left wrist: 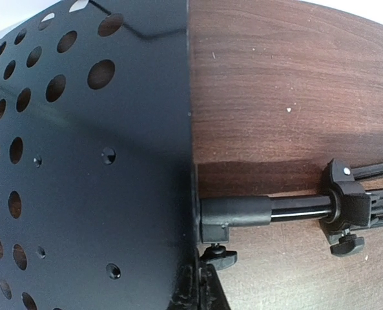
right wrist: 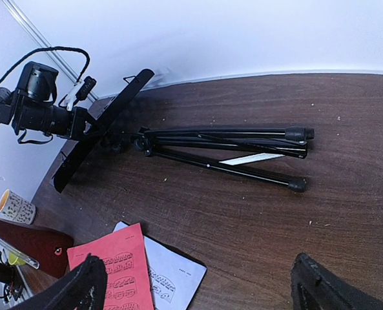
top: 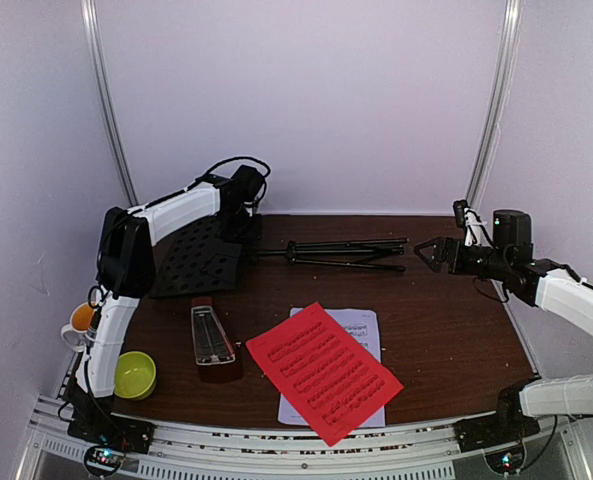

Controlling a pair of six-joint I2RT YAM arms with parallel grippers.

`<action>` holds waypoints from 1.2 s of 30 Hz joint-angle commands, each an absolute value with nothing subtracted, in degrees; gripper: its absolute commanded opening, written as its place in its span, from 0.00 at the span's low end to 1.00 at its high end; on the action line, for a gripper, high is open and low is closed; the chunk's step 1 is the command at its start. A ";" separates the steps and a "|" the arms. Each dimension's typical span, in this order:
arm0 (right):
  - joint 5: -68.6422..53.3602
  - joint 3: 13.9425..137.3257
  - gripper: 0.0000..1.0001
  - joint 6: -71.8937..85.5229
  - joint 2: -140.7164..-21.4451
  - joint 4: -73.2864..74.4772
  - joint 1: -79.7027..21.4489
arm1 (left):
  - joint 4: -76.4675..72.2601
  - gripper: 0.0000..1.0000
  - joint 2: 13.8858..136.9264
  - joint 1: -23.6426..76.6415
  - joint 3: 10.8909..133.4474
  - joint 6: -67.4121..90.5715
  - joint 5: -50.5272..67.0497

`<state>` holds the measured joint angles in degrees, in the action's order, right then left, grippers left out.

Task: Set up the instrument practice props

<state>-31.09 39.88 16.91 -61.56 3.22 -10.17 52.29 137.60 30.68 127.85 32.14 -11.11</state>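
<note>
The black music stand lies folded on the table, its perforated desk (top: 198, 255) at the left and its tripod legs (top: 348, 252) pointing right. My left gripper (top: 240, 222) is shut on the desk's edge next to the stem (left wrist: 197, 282); the right wrist view shows the desk (right wrist: 104, 126) tilted up on edge. My right gripper (top: 431, 252) is open and empty just right of the leg tips (right wrist: 201, 290). The red sheet (top: 321, 370) lies partly over the white sheet (top: 361, 325) at the front. The dark-wood metronome (top: 213, 340) stands upright to their left.
A yellow-green bowl (top: 134, 375) sits at the front left corner, and a patterned mug (top: 79, 320) stands behind it at the table's left edge. White walls close in the table at the back and both sides.
</note>
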 commanded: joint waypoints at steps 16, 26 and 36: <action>-29.17 40.50 1.00 17.68 -56.85 5.22 -9.75 | 41.03 0.00 125.82 33.14 131.15 22.06 -20.74; -29.07 43.00 1.00 17.67 -55.54 6.57 -9.73 | 28.88 0.00 119.12 38.00 129.30 2.59 -30.46; -30.08 44.66 1.00 19.68 -55.62 3.94 -9.67 | 2.29 0.00 110.84 43.77 121.26 -24.13 -35.10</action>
